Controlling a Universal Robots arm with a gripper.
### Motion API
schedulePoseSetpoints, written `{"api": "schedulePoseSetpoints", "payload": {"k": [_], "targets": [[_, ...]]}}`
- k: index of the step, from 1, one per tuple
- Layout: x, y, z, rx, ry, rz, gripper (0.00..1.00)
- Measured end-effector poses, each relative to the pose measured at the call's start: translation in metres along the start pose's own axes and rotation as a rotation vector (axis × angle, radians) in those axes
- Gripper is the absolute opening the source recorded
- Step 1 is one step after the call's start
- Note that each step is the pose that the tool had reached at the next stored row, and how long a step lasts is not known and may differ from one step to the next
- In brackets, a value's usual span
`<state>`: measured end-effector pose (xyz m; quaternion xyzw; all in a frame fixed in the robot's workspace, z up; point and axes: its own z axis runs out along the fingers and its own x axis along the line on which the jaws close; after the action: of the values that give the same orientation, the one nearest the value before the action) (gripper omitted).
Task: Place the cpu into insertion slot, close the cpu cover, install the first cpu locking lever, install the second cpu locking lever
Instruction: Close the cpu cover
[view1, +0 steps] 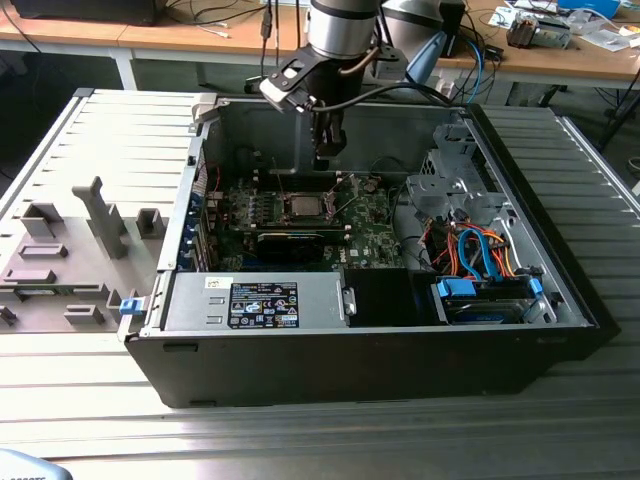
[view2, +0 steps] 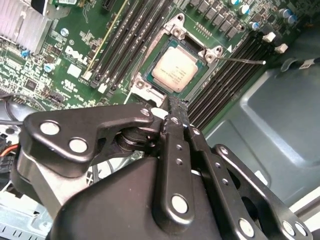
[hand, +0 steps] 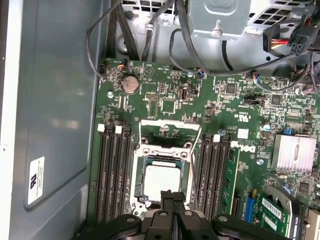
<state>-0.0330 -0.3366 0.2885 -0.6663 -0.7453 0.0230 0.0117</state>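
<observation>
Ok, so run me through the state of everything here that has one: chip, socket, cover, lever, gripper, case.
cpu: seated flat in the insertion slot.
insertion slot: filled, not covered.
cpu cover: open, swung up off the slot.
locking lever: unlatched, sticking out to the side.
gripper: jaws shut, holding nothing, close over the cpu.
computer case: side open, board exposed.

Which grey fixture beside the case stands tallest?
The slim upright post with a crossbar near its top; the blocks around it sit much lower.

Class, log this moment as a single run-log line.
cpu seated in insertion slot | cpu cover open | gripper shut, above cpu
</observation>
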Motion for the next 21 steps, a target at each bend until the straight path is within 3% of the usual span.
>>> {"api": "schedulePoseSetpoints", "payload": {"k": [9,14,15,21], "targets": [[-0.0013,0.0118,-0.0001,0.0007,0.0001,0.0,0.11],[-0.003,0.0271,-0.0005,0.001,0.0001,0.0,0.11],[-0.0041,0.0365,-0.0007,0.0011,0.0001,0.0,0.11],[-0.0049,0.0439,-0.0008,0.0011,0.0001,0.0,0.11]]}}
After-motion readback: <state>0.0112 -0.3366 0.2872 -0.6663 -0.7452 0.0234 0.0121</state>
